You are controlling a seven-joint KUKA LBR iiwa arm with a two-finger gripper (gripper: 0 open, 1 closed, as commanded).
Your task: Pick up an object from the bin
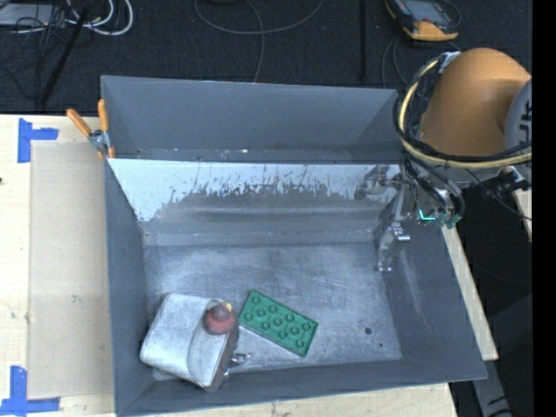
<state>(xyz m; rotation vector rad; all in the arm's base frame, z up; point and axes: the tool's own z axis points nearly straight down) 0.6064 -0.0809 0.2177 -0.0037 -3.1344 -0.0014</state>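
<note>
My gripper (388,245) hangs at the right side of the bin, near the back right corner and above the floor, with nothing seen in it. A flat green studded building plate (278,323) lies on the bin floor near the front, well to the left of and below the gripper. Beside the plate, in the front left corner, rests a pale grey rounded object (178,341) with a small dark red ball (219,318) on top and a bit of metal (237,359) sticking out at its lower edge.
The arm with its orange dome cover and cables comes in over the bin's right rim. The bin's sloped grey walls rise on all sides. Bare scuffed floor stretches between the gripper and the green plate.
</note>
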